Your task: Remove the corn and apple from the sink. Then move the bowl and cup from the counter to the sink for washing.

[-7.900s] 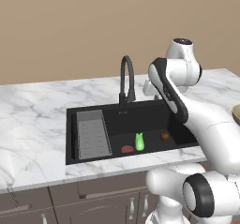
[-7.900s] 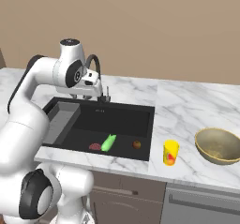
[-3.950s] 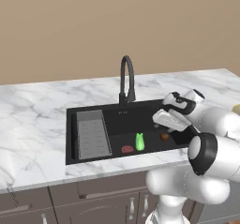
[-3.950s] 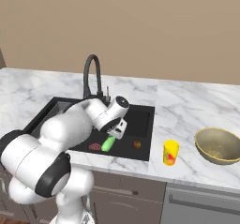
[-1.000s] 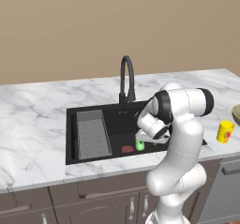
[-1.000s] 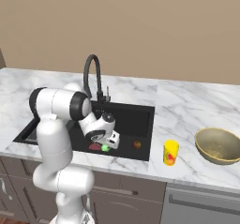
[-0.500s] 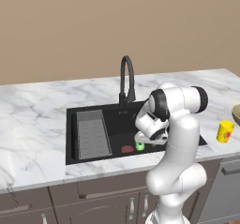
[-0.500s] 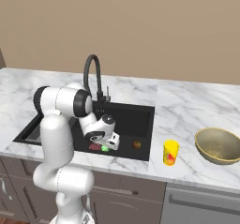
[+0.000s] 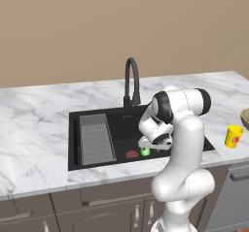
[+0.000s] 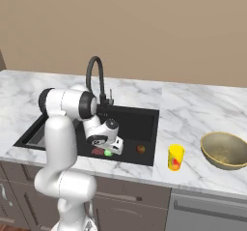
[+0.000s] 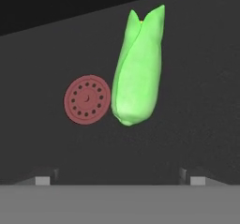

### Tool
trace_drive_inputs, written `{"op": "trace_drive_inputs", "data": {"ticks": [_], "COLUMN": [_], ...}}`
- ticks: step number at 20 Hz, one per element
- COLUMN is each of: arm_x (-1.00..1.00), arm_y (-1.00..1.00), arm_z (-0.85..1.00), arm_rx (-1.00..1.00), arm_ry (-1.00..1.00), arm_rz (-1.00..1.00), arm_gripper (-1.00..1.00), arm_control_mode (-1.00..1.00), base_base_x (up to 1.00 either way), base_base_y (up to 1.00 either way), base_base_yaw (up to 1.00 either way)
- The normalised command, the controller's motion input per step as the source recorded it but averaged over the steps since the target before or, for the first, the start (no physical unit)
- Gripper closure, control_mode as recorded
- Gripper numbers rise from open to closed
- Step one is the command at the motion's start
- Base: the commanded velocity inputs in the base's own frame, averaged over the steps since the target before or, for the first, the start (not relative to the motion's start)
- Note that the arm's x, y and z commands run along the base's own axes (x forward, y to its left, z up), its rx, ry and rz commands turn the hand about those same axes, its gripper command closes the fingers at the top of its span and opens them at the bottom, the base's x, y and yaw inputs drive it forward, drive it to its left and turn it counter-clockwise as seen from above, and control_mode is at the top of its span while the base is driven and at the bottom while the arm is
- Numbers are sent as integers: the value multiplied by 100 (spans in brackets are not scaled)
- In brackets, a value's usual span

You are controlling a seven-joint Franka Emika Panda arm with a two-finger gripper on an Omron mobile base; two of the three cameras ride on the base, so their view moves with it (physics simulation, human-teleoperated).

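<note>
Corn (image 11: 136, 73) on sink (image 9: 121, 129) floor, hand (image 10: 110, 148) open above it.

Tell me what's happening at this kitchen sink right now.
A white robot arm has reached down into the black sink, its open claw poised just above the green corn, which lies on the basin floor beside the red drain. Nothing is gripped yet. The apple also sits in the sink, while the yellow cup and tan bowl wait on the counter.
</note>
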Motion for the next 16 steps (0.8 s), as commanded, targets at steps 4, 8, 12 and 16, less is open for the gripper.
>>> {"op": "trace_drive_inputs", "data": {"ticks": [4,8,12,16], "arm_x": [8,11,10,9], "arm_y": [0,0,0,0], "arm_z": [-16,-17,-13,-10], "arm_rx": [-1,-2,-1,0], "arm_ry": [0,0,0,0], "arm_rz": [0,0,0,0], "arm_gripper": [-100,-100,-100,-100], "arm_control_mode": [-100,-100,-100,-100], "base_base_x": [0,0,0,0], "base_base_y": [0,0,0,0], "base_base_yaw": [0,0,0,0]}}
